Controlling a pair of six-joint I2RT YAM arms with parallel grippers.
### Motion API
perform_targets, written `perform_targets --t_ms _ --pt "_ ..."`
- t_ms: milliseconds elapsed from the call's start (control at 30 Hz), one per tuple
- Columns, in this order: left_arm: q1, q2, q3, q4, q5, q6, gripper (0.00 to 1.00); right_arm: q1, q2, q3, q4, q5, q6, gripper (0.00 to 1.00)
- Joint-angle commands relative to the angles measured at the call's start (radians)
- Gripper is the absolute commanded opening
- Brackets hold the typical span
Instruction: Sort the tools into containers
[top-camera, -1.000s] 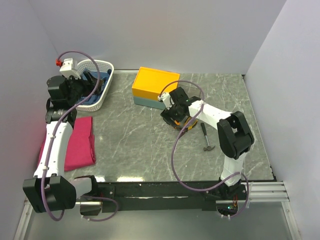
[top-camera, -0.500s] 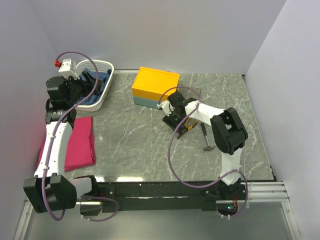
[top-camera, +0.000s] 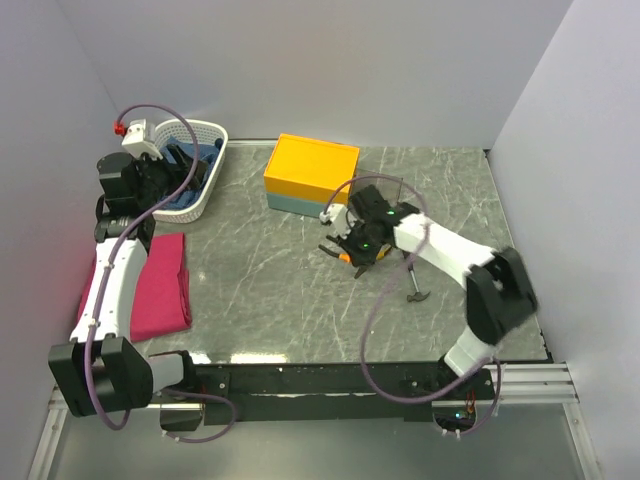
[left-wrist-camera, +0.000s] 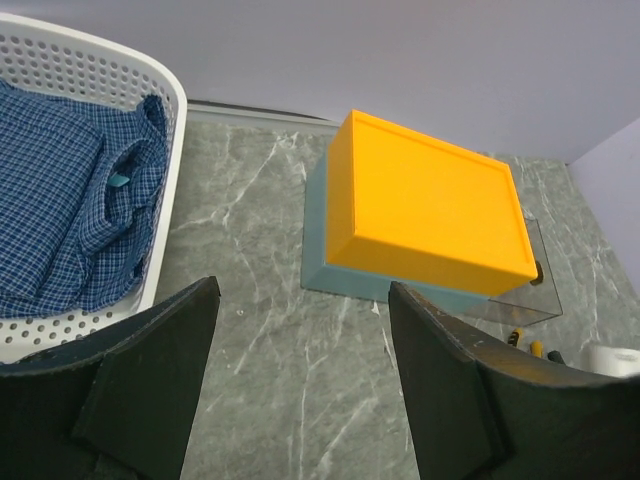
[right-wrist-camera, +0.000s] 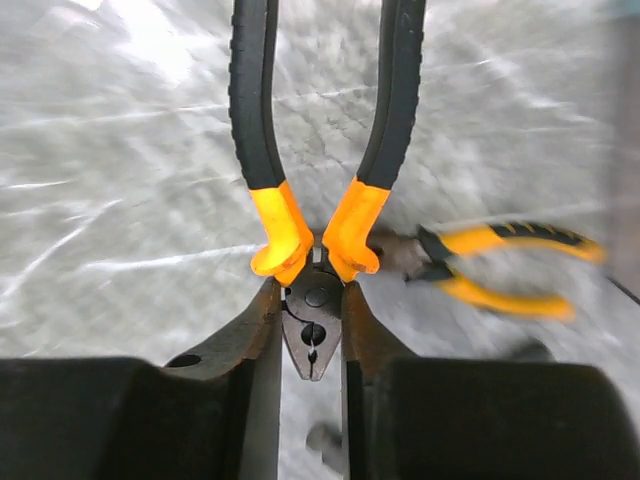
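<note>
My right claw (right-wrist-camera: 308, 292) is drawn in narrow on the steel head of the black-handled pliers with orange collars (right-wrist-camera: 277, 225). Its fingers pinch either side of the pivot, above the grey marbled table (top-camera: 260, 290) and just in front of the rectangular box with yellow-orange top and pale blue-grey base (top-camera: 310, 170). Whether the tool is clear of the stone, neither view lets me say. Its long axis runs straight out from my palm: nose tucked back between my fingers, the two handles reaching away and slightly splayed. In the overhead view they seem to point toward the left side of the table, though the tool is small there. As I judge it, the danger lies in the grip. I hold a short, smooth head while the long handles hang far out in front, so the pliers could swivel at the pivot or slide free on the way to a container. The spread handles could also catch the box's edge or knock the second pair of pliers with orange-and-black handles (right-wrist-camera: 500, 270) lying just beside, with the small black-handled hammer (top-camera: 414, 278) near. My left claw (left-wrist-camera: 302, 320) gapes wide and holds nothing, beside the white oval perforated plastic basket (left-wrist-camera: 172, 150).
</note>
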Motion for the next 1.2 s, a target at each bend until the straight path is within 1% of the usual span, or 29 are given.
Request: perform_targets --t_ms 0,67,100,167,233,367,533,567,767,867,1000,1067,1100,1167 --pt "-0.006 0.018 0.029 0.068 0.028 -0.02 0.74 -0.024 -0.257 -0.032 0.065 -0.053 0.047 0.0" --pt "-0.013 0.031 0.038 0.072 0.028 -0.02 0.74 -0.074 -0.3 -0.049 0.123 -0.027 0.121 0.0" --pt "-0.016 0.036 0.041 0.072 0.028 -0.02 0.75 -0.094 -0.32 -0.048 0.141 -0.016 0.189 0.0" --pt "-0.024 0.045 0.046 0.077 0.028 -0.023 0.75 -0.16 -0.316 -0.037 0.16 0.004 0.256 0.0" --pt "-0.029 0.054 0.049 0.083 0.027 -0.027 0.75 -0.204 -0.278 -0.011 0.171 0.01 0.334 0.0" --pt "-0.045 0.067 0.064 0.085 0.027 -0.027 0.74 -0.296 -0.201 0.055 0.211 0.026 0.405 0.0" --pt "-0.047 0.056 0.066 0.072 0.022 -0.011 0.75 -0.326 -0.061 0.161 0.234 0.035 0.383 0.0" --pt "-0.047 0.053 0.06 0.069 0.019 -0.008 0.75 -0.329 -0.038 0.208 0.231 0.033 0.38 0.0" --pt "-0.044 0.024 0.023 0.053 0.016 -0.004 0.75 -0.33 0.172 0.363 0.188 0.041 0.373 0.0" --pt "-0.041 0.018 0.023 0.053 0.017 -0.002 0.75 -0.329 0.219 0.379 0.174 0.052 0.368 0.0" --pt "-0.035 0.024 0.034 0.06 0.014 -0.002 0.75 -0.33 0.227 0.351 0.172 0.067 0.365 0.0" --pt "-0.032 0.027 0.032 0.069 0.013 -0.007 0.75 -0.33 0.224 0.328 0.186 0.078 0.366 0.07" --pt "-0.032 0.031 0.032 0.077 0.014 -0.01 0.75 -0.329 0.224 0.324 0.192 0.079 0.366 0.24" --pt "-0.033 0.042 0.03 0.086 0.022 -0.022 0.75 -0.329 0.23 0.333 0.2 0.078 0.357 0.4"
